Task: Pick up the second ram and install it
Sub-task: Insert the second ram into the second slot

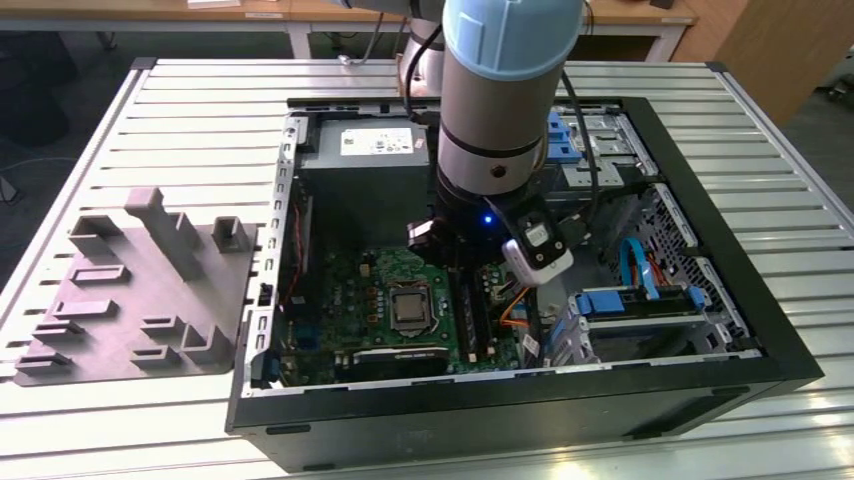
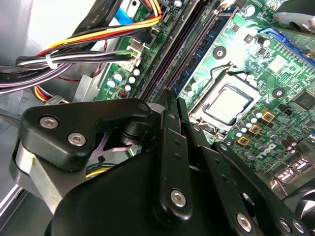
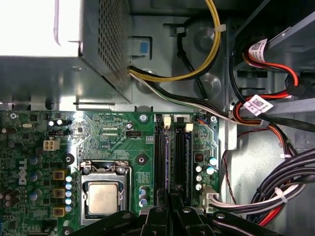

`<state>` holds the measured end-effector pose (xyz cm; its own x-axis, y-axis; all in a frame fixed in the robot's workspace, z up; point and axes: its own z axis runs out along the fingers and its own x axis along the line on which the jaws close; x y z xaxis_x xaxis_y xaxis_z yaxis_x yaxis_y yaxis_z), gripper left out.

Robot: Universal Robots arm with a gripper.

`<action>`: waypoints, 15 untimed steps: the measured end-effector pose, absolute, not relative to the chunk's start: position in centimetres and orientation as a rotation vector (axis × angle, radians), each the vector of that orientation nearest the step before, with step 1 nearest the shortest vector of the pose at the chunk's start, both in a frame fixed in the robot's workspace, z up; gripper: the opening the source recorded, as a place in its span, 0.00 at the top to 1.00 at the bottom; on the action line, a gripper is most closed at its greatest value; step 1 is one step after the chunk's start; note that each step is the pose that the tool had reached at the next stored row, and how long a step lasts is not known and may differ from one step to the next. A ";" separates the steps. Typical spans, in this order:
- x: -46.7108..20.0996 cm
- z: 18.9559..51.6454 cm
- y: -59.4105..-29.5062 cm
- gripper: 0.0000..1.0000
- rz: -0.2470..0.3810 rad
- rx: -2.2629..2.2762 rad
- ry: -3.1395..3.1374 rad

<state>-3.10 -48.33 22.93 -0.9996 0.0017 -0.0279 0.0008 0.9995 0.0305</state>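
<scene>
Now the hand point(image 2: 173, 101) hovers low over the motherboard slots point(image 3: 163, 157)

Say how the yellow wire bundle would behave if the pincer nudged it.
Probably floppy: the wire bundle runs in a loose curve. Likely springs back, being anchored at the power supply. Probably light: the strands are thin.

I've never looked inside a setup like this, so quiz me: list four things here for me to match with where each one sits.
1 gray tray
2 processor
3 blue drive bay
4 gripper

a over the memory slots
b on the table, exterior view's left
c in the case, exterior view's right
d socket on the green board

Pairs: 1-b, 2-d, 3-c, 4-a
</scene>
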 end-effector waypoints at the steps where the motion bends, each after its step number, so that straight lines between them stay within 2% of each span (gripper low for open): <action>1: -3.1 22.9 -48.3 0.87 0.047 0.002 3.113; 15: -3.2 22.5 -48.2 0.87 0.048 0.002 3.113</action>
